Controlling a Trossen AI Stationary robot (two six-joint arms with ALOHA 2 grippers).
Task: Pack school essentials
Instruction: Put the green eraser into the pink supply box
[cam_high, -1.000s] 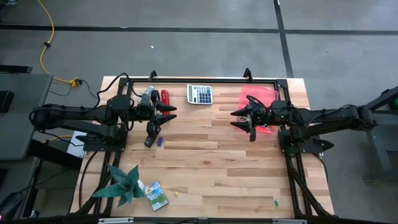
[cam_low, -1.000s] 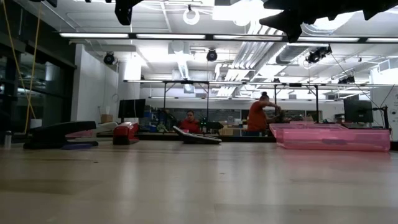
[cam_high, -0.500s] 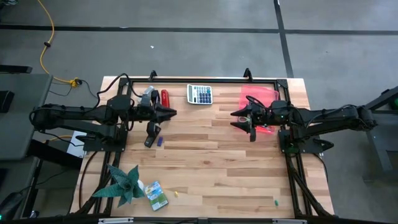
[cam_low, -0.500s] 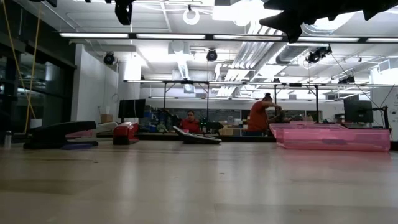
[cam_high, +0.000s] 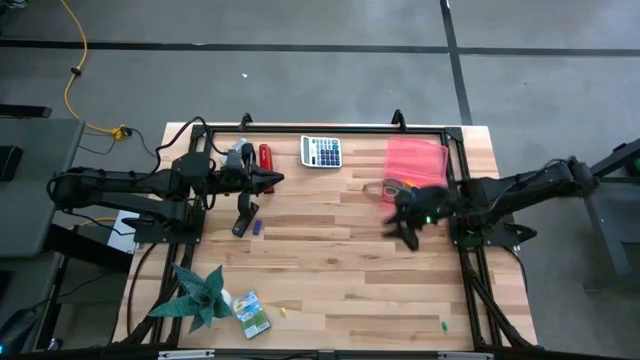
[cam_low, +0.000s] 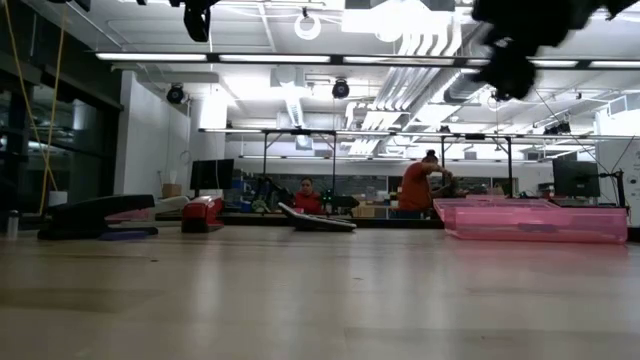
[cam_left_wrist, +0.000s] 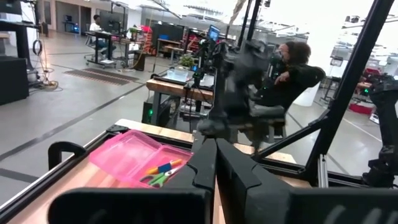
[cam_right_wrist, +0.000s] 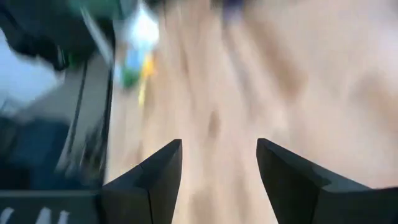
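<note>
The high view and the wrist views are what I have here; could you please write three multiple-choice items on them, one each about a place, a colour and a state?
1. Where does the calculator lie?
A. at the far edge of the table, between the arms
B. inside the tray
C. beside the crayon box

2. What colour is the tray?
A. blue
B. pink
C. white

3. How stand the fingers of the right tool?
A. shut on scissors
B. shut, empty
C. open, empty

Key: 1 A, since it sits by the far rail between the two arms; 2 B, since the tray shows pink from above and from the left wrist; 3 C, since the right wrist view shows a wide gap with only wood between the fingers.
</note>
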